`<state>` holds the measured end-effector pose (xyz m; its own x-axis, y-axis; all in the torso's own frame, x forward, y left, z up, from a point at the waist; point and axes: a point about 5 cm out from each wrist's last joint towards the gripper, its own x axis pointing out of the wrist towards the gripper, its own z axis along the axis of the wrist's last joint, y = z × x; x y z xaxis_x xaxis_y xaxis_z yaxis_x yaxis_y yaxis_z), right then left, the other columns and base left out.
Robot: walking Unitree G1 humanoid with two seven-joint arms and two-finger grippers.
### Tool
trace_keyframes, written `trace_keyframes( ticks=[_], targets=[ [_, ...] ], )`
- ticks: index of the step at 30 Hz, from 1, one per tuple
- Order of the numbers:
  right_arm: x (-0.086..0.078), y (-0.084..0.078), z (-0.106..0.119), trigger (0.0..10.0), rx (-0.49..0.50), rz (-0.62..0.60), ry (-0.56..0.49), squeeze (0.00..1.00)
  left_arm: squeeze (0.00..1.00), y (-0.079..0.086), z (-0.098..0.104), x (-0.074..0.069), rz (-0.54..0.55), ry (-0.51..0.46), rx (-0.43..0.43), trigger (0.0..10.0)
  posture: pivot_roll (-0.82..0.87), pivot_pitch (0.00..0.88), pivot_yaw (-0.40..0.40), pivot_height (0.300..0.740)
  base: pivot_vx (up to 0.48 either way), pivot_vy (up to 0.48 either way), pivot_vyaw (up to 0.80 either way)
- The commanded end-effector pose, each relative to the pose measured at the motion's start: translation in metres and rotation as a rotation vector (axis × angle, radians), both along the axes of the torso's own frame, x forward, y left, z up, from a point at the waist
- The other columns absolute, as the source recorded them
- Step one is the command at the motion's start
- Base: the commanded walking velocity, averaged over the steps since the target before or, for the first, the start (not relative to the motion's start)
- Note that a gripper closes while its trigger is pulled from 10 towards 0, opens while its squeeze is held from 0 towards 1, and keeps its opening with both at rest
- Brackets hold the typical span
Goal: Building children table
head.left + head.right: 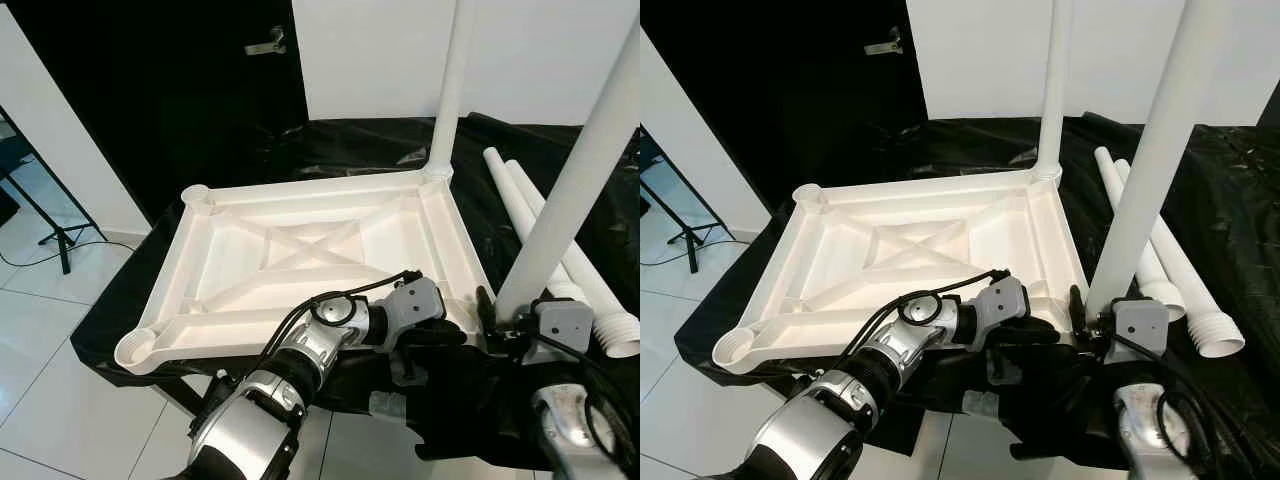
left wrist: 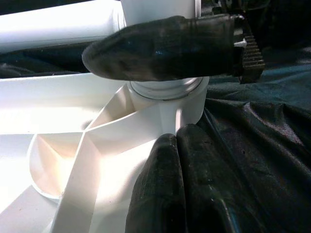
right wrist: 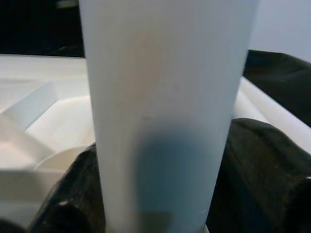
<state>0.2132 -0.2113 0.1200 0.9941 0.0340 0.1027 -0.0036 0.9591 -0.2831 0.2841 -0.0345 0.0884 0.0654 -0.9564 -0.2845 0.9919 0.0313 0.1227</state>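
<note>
— White plastic leg [image 1: 1140, 170]: location?
— Upright in the tabletop's [image 1: 930, 240] near corner socket, pinched between the right gripper's [image 3: 160, 184] fingers.
— Left gripper [image 2: 170, 111]?
— Fingers closed together beside that socket.

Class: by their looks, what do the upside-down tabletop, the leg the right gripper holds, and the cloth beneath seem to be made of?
Tabletop: likely moulded plastic, matt white, with cast ribs and round corner sockets.
Leg: probably the same plastic, a smooth white tube.
Cloth: black, creased, faintly shiny, perhaps synthetic fabric or sheeting.
</note>
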Motion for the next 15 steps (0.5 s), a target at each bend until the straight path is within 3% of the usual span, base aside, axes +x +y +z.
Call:
trace_keyframes(
  ticks=[1,6,13,14,15],
  targets=[
    [0.001,0.001,-0.004,10.0,0.016,0.070,0.055,0.00,0.00,0.015,-0.059,-0.026,0.065,0.187,0.212,10.0,0.00,0.000,0.094,0.740,0.000,0.000,0.00],
    [0.000,0.006,-0.007,10.0,-0.015,0.255,0.128,0.00,0.00,0.015,-0.059,-0.026,0.068,0.190,0.210,10.0,0.00,0.000,0.091,0.740,0.000,0.000,0.00],
    [-0.003,-0.005,-0.004,9.8,-0.090,0.354,0.178,0.00,0.00,0.017,-0.059,-0.025,0.072,0.190,0.210,10.0,0.00,0.000,0.094,0.740,0.000,0.000,0.00],
    [-0.004,-0.010,-0.002,7.2,-0.106,0.360,0.186,0.00,0.00,0.017,-0.060,-0.026,0.071,0.191,0.211,10.0,0.00,0.000,0.096,0.740,0.000,0.000,0.00],
    [-0.005,-0.013,-0.001,7.2,-0.115,0.366,0.193,0.00,0.00,0.018,-0.060,-0.026,0.070,0.191,0.212,10.0,0.00,0.000,0.097,0.740,0.000,0.000,0.00]
  ],
)
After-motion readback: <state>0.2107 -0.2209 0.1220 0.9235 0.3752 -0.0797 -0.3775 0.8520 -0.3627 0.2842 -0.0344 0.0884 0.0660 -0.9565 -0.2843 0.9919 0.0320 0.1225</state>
